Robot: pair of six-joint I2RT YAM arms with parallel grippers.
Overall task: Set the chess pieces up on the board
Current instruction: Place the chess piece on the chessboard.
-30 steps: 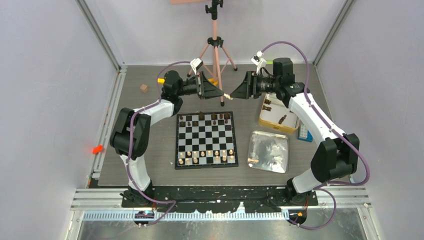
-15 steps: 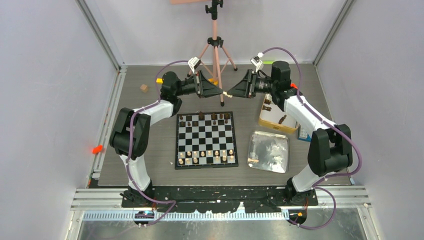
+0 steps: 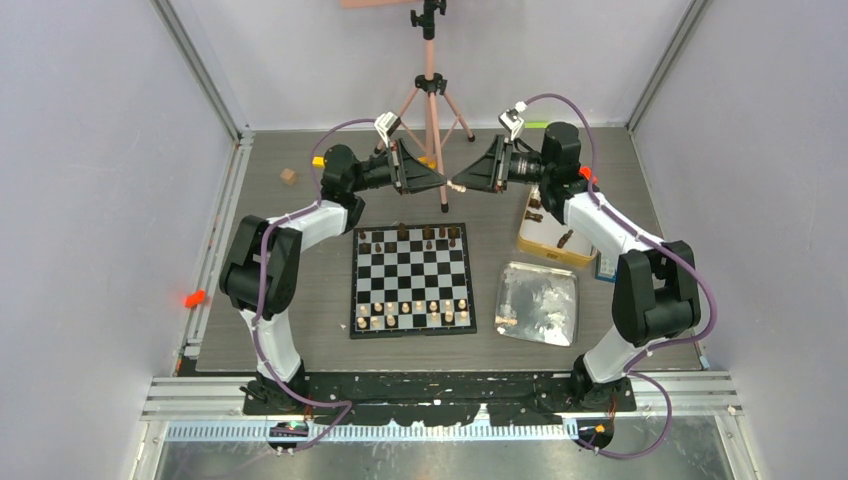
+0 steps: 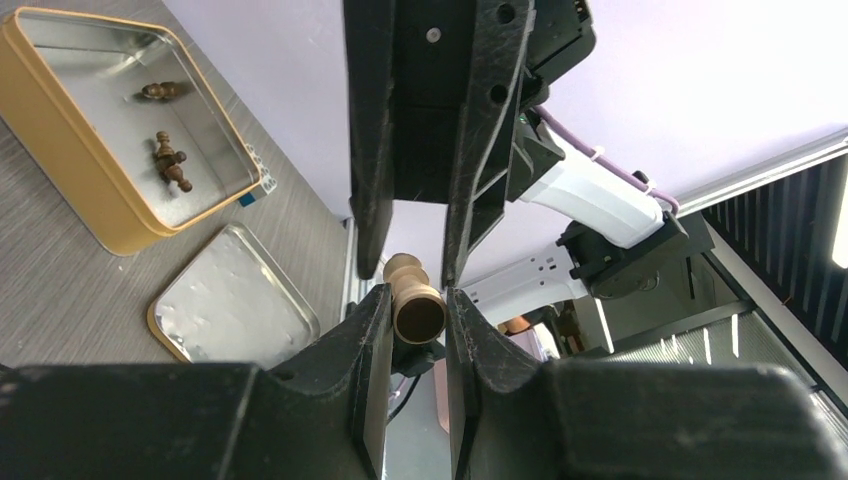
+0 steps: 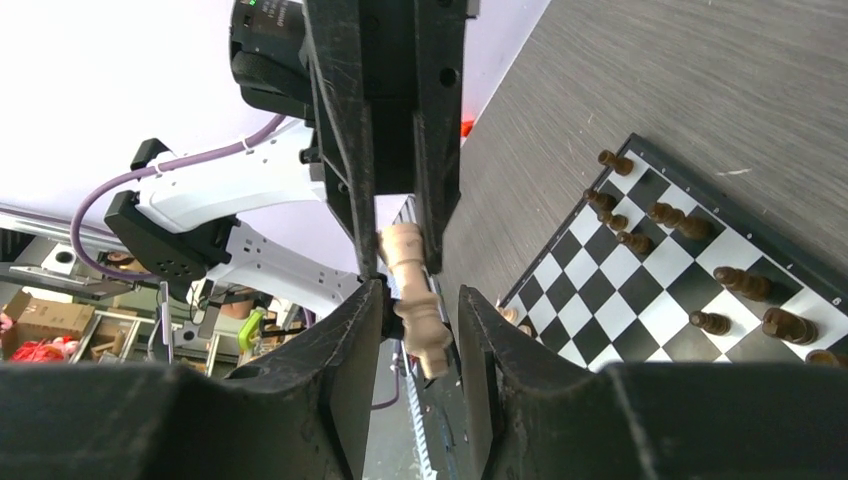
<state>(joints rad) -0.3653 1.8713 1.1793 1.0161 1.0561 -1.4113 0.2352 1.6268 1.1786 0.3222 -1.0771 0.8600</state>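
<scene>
- Left fingers (image 4: 365, 340) are pinching a tan chessman (image 4: 418, 312), presenting it mid-air, apparently for handover.
- Right fingers (image 5: 350, 340) are straddling it, spread, seemingly preparing to regrip.

We are looking into a robotics lab's test cell. A left arm (image 3: 262, 265) and a right arm (image 3: 650, 290) are bolted to a metal rail (image 3: 440, 395) at the near edge of a grey table (image 3: 300, 345). Plain pale panels (image 3: 90, 200) close it in, purple cables (image 3: 600, 110) loop off the arms, and a tripod (image 3: 431, 90) stands at the far side.
</scene>
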